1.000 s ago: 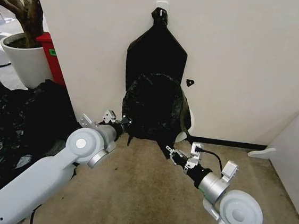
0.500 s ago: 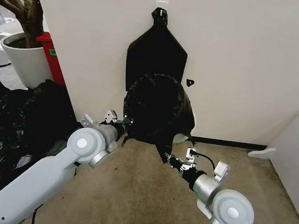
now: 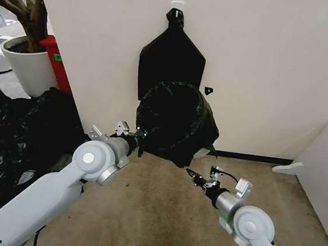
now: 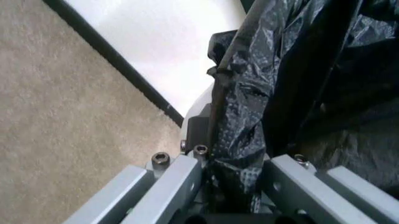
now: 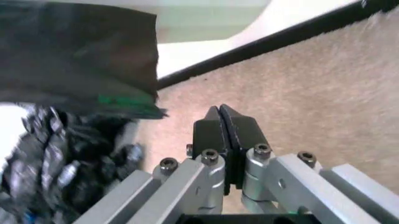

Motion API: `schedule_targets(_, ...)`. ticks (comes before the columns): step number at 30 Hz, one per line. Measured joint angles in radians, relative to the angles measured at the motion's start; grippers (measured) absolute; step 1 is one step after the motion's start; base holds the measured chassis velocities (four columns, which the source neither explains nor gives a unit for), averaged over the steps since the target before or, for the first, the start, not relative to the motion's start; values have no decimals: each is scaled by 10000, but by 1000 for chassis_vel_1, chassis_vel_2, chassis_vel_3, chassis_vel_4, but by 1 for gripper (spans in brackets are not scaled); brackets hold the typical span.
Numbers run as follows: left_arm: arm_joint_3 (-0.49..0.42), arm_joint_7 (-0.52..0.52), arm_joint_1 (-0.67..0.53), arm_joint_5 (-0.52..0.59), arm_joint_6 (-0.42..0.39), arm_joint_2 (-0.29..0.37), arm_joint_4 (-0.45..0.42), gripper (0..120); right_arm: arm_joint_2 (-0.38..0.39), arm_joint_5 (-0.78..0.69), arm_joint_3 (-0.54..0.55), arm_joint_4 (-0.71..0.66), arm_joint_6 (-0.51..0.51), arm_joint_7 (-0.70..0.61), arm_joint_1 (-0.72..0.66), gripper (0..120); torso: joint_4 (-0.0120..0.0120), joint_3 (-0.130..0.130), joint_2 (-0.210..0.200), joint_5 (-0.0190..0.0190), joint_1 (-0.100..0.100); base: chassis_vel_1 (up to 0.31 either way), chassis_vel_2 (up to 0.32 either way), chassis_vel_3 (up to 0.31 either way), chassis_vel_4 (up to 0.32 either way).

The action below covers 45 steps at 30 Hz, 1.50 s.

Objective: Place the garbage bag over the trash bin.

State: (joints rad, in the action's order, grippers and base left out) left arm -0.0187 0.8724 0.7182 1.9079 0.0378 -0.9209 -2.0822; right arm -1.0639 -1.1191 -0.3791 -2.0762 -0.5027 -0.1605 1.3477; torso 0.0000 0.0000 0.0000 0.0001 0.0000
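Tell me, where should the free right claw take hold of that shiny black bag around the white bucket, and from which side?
Probably the loose lower edge of the garbage bag, coming from below on the robot's right. The film hangs there in a slack fold off the trash bin, thin enough to pinch. The right gripper sits shut on nothing just beneath it, while the left gripper pinches the opposite edge.

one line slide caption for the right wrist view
Right gripper shut and empty above the beige carpet, apart from the garbage bag hanging beside it.
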Motion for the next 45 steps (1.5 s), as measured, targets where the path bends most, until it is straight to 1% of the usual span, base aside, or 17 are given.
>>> schedule_targets(1,-46,-7,-7,-365,-70,20,34,0,79,489,-172,-156,16,345,296,0,-1,0,0,0,0,0,0,0,0)
schedule_targets(3,-199,-38,-47,-1229,-240,54,173,0,179,1422,-487,-615,230,662,915,10,-1,0,0,1,0,0,0,0,0)
schedule_targets(5,-279,-47,-70,-1585,-305,61,233,0,195,1732,-650,-887,290,676,1143,13,-1,0,0,1,0,0,0,0,0)
schedule_targets(8,-686,-172,-137,-3280,-625,134,491,0,318,2493,-1426,-2290,409,253,1730,26,-4,-1,1,-2,0,0,0,0,0)
schedule_targets(10,-1045,-325,-161,-4482,-880,207,661,0,589,2271,-2018,-3161,318,-339,1674,34,-2,-1,0,-3,0,0,0,0,0)
schedule_targets(11,-1045,-325,-161,-4482,-880,207,661,0,589,2271,-2018,-3161,318,-339,1674,34,-2,-1,0,-3,0,0,0,0,0)
schedule_targets(15,-1941,-593,-263,-5936,-1108,190,874,0,1438,954,-2439,-4120,147,-1600,805,51,2,0,0,0,0,0,0,0,0)
schedule_targets(17,-2522,-780,-359,-6521,-1116,64,1023,0,1783,561,-2150,-4297,166,-1638,244,61,1,0,0,-3,0,0,0,0,0)
schedule_targets(21,-3116,-911,-556,-6993,-1100,-251,1304,0,1780,459,-1645,-4261,83,-1468,-311,69,4,0,0,2,0,0,0,0,0)
schedule_targets(22,-3463,-969,-739,-7183,-1076,-602,1553,0,1623,458,-1254,-4143,-64,-1473,-651,71,1,1,0,-2,0,0,0,0,0)
schedule_targets(25,-3899,-987,-1019,-7394,-1013,-1343,1956,0,1214,400,-181,-3788,-526,-2280,-1573,58,-3,0,0,2,0,0,0,0,0)
schedule_targets(27,-3991,-981,-1075,-7467,-994,-1525,2062,0,1132,324,73,-3695,-669,-2556,-1781,54,-4,1,1,-1,0,0,0,0,0)
schedule_targets(33,-4466,-1003,-1278,-8193,-886,-2178,2374,0,540,-1522,1493,-2536,-1179,-6264,-3379,30,1,1,0,1,0,0,0,0,0)
schedule_targets(35,-4518,-1029,-1290,-8321,-866,-2227,2391,0,480,-1782,1607,-2402,-1162,-6758,-3531,26,1,2,0,0,0,0,0,0,0)
schedule_targets(36,-4572,-1086,-1300,-8509,-848,-2282,2398,0,393,-1953,1848,-2137,-1056,-7371,-3750,19,1,1,0,-2,0,0,0,0,0)
schedule_targets(41,-4622,-1224,-1281,-8812,-784,-2303,2253,0,-14,-1866,2510,-1084,-853,-8249,-4279,0,1,1,0,0,0,0,0,0,0)
schedule_targets(45,-4622,-1284,-1240,-8857,-752,-2266,2117,0,-181,-1847,2775,-583,-790,-8368,-4508,0,1,0,0,-2,0,0,0,0,0)
